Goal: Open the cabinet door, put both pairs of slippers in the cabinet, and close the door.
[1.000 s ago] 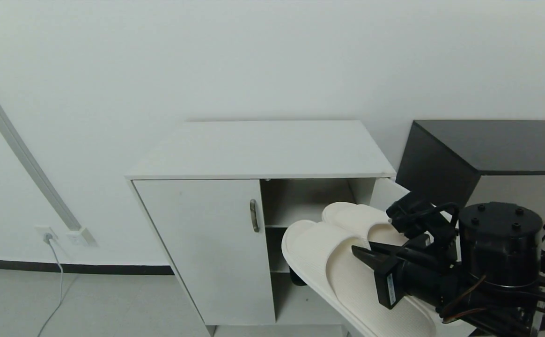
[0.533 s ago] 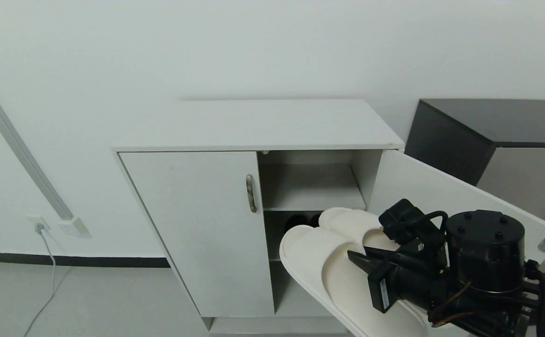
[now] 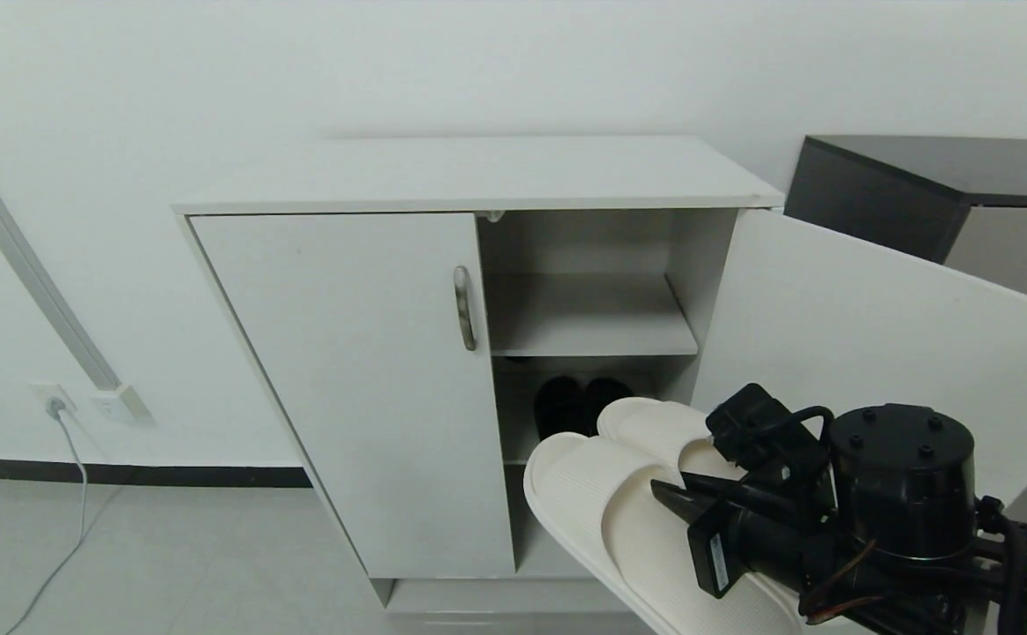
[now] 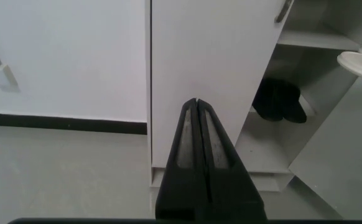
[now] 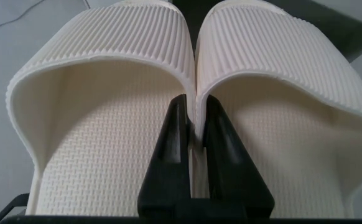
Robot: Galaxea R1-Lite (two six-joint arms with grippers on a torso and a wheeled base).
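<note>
While pinching the right claw [image 5: 196,102] onto the touching inner rims of the cream slippers [image 5: 106,68], holding the ribbed, round-toed pair toes-first just before the white cabinet [image 3: 478,172]. Pressing the left claw [image 4: 196,107] flat together, gripping nothing. Standing wide with the smooth right door [image 3: 875,335]; sheltering the black slippers [image 3: 580,406] side by side inside, beside the shut left door [image 3: 346,379] and its curved metal handle [image 3: 462,309].

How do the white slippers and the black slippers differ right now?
The white slippers are pale and ribbed; the black slippers are dark. The white slippers hang outside the cabinet, their inner edges pinched in the jaws of the right gripper; the black slippers sit inside on a lower shelf. The white slippers slant toes-up; the black slippers lie flat. Both pairs sit side by side.
</note>
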